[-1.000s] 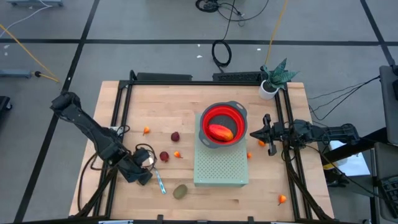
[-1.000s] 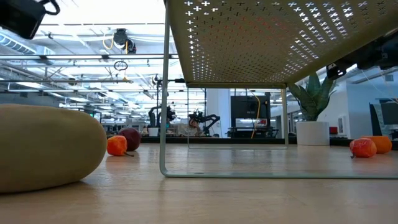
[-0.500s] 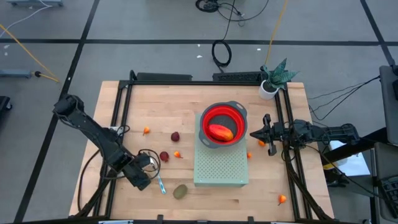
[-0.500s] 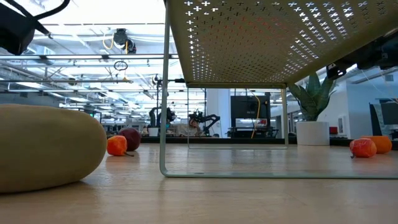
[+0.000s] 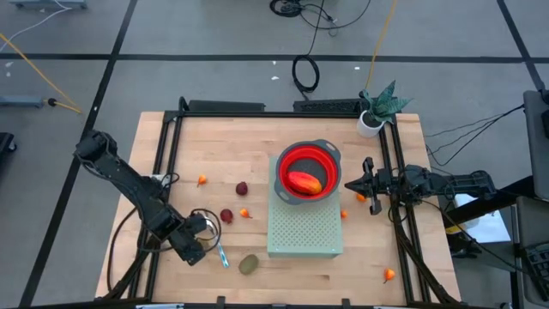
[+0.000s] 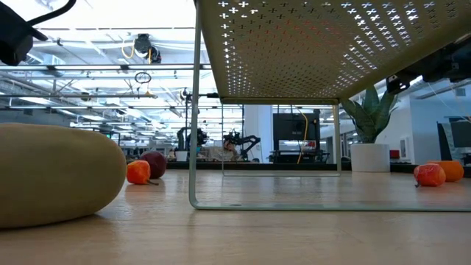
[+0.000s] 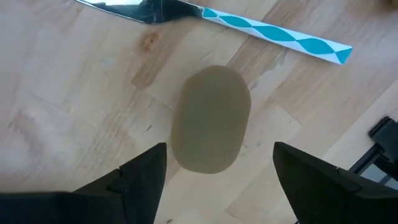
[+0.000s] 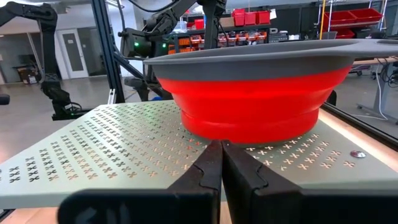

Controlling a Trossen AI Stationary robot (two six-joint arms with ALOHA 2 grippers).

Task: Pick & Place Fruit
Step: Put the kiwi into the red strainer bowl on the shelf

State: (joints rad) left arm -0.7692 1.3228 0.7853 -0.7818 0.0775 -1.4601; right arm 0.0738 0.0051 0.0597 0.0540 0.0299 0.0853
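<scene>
My left gripper [image 5: 192, 245] hangs open near the table's near left corner, pointing down. Its fingers stand on either side of a brown-green oval fruit [image 7: 211, 119] that lies on the wood; they are above it and clear of it. The arm hides this oval in the high view. A second oval [image 5: 249, 263] lies nearer the front edge. An elongated red-orange fruit [image 5: 304, 182] lies in the red bowl [image 5: 283, 163]. Two dark red balls [image 5: 242, 188] [image 5: 226, 215] and several tiny orange balls rest on the table. My right gripper [image 5: 350, 184] waits shut at the right, level.
A knife with a light-blue handle [image 5: 221, 253] lies just beyond the oval under my left gripper. The bowl stands on a pale green perforated stand [image 5: 304, 227]. A potted plant [image 5: 371, 123] is at the far right corner. Black frame rails [image 5: 167, 154] run along the table's sides.
My left gripper has sunk a little toward the table and shifted slightly toward the near edge, turning somewhat as it went. No fruit has moved.
</scene>
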